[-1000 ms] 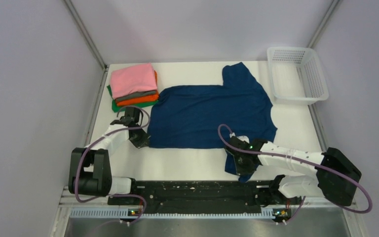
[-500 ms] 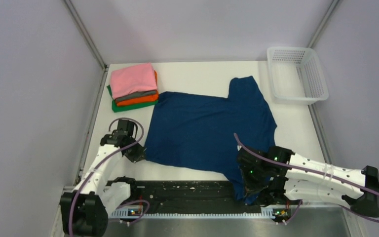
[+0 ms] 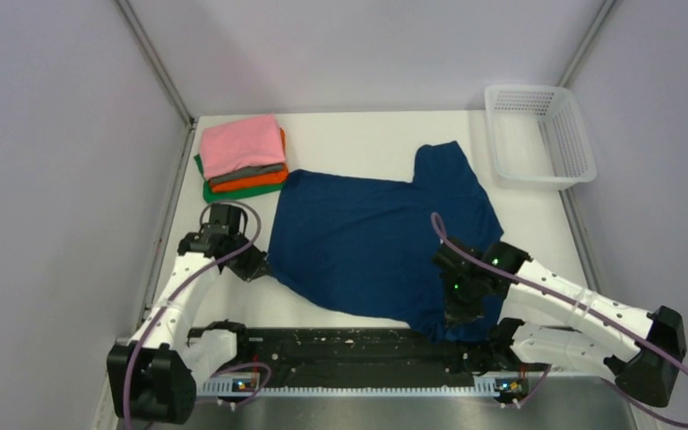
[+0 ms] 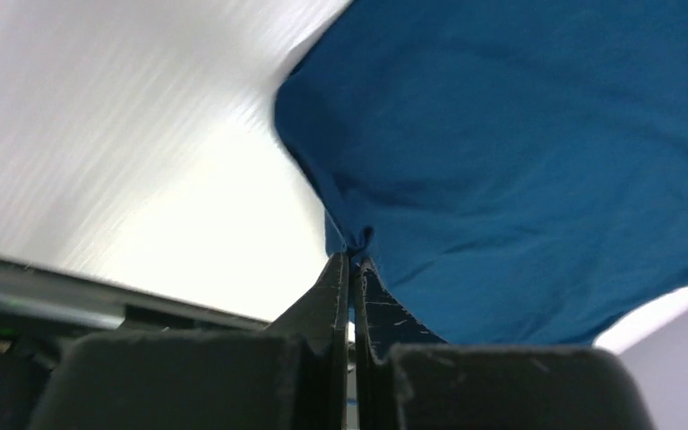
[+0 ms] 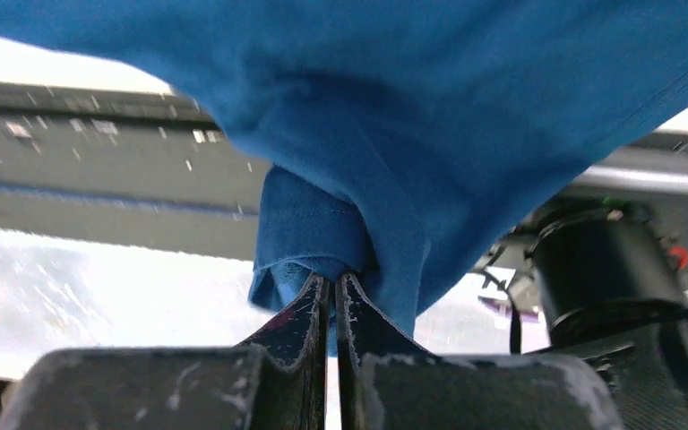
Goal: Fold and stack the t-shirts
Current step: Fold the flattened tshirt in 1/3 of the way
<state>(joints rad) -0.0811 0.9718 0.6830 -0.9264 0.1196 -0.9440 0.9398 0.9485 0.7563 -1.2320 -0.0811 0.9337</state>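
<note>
A navy blue t-shirt lies spread over the middle of the white table, plain side up, one sleeve pointing to the far right. My left gripper is shut on its near left corner. My right gripper is shut on its near right edge, where the cloth bunches and hangs over the black rail. At the far left sits a pile of folded t-shirts, pink on top, then grey, orange and green.
A white mesh basket stands at the far right corner. The black base rail runs along the near edge. Grey walls close in the table on both sides and at the back.
Both grippers pulled the navy shirt toward the near edge and have now moved back a little away from it. The shirt's near hem has shifted and sags between them.
</note>
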